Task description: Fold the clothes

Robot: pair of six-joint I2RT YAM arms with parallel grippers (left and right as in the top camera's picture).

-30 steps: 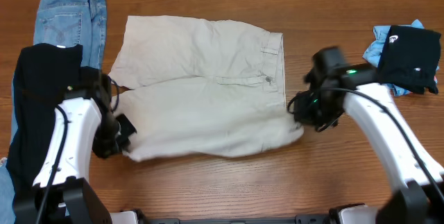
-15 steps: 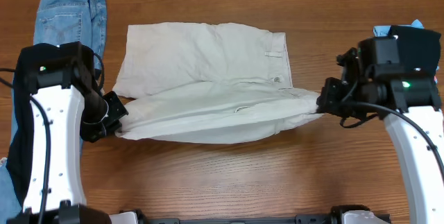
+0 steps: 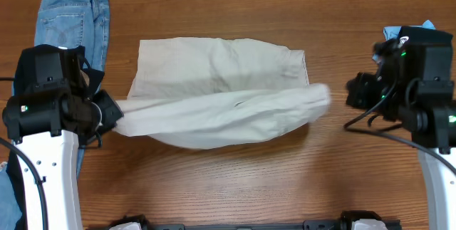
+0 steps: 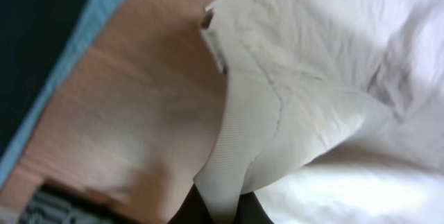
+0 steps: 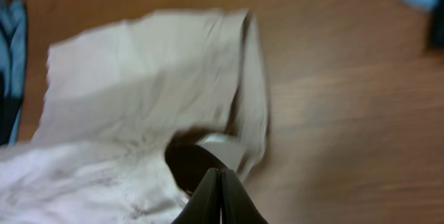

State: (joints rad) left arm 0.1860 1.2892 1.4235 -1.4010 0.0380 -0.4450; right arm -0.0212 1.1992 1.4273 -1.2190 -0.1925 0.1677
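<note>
Trousers | near edge raised, both ends gripped | bare table nearside

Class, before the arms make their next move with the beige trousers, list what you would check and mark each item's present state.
1. Left end effector shut on the trousers' near edge: ok.
2. Right end effector shut on the opposite end: ok.
3. Lifted edge stretched between them: ok.
4. Far half flat on the table: not ok, creased.
5. Jeans apart from trousers: ok.
</note>
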